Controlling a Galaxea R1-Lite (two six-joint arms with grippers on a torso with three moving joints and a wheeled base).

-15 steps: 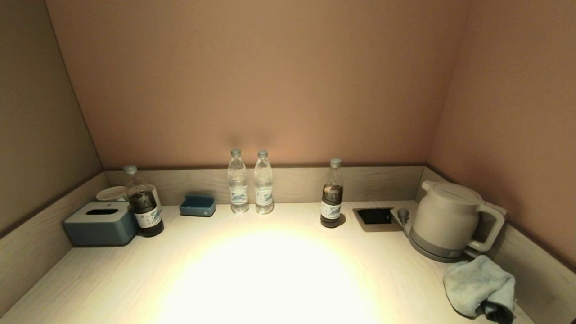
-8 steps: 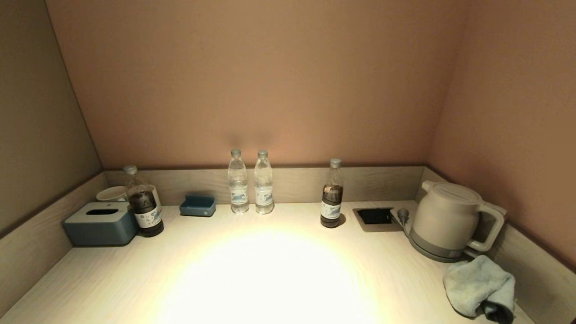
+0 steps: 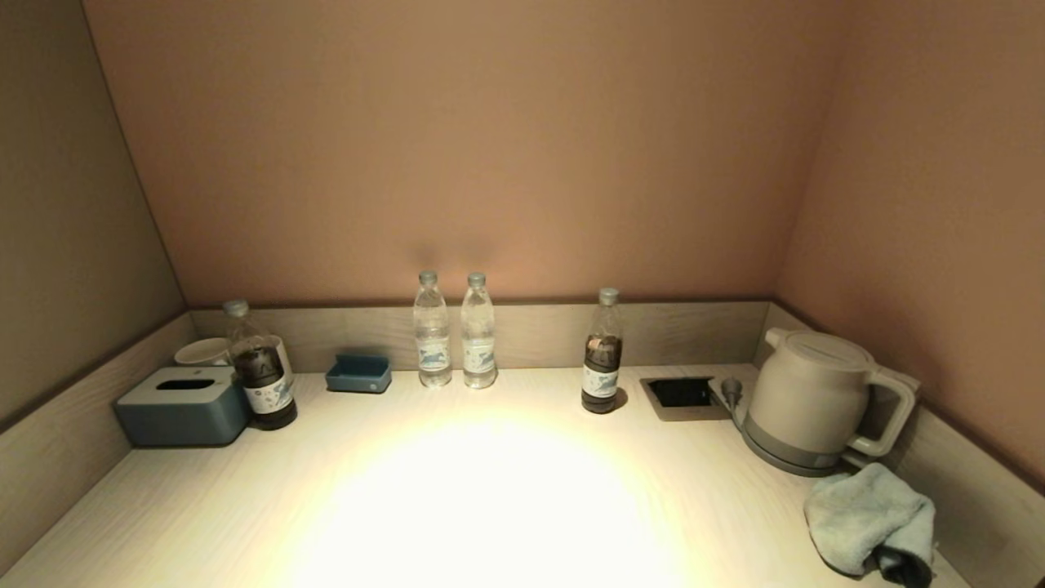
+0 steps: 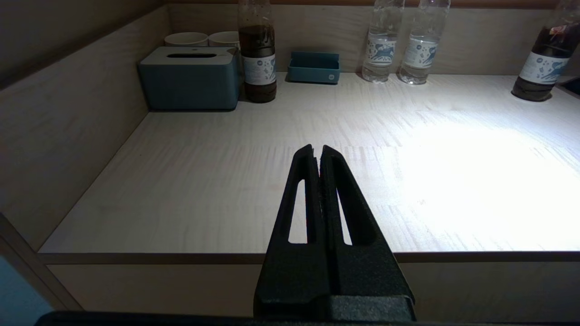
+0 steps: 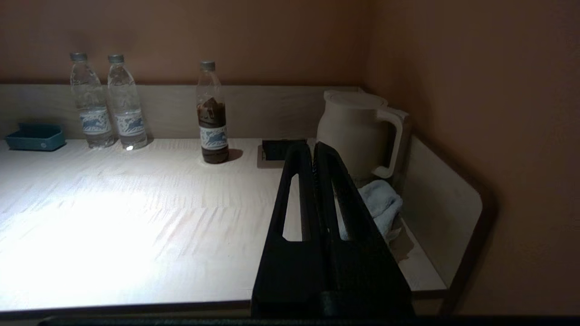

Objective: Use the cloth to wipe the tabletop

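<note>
A crumpled light blue cloth (image 3: pixel 869 517) lies on the pale wooden tabletop (image 3: pixel 490 490) at the front right corner, just in front of the kettle; it also shows in the right wrist view (image 5: pixel 383 203). My right gripper (image 5: pixel 313 146) is shut and empty, held before the table's front edge, short of the cloth. My left gripper (image 4: pixel 316 148) is shut and empty, held before the front edge on the left side. Neither arm shows in the head view.
A beige kettle (image 3: pixel 808 400) stands at the back right beside a recessed socket (image 3: pixel 679 394). A dark drink bottle (image 3: pixel 602 353), two water bottles (image 3: pixel 454 331), a blue tray (image 3: pixel 358 374), another dark bottle (image 3: pixel 260 367), a tissue box (image 3: pixel 181 405) and cups (image 3: pixel 202 351) line the back.
</note>
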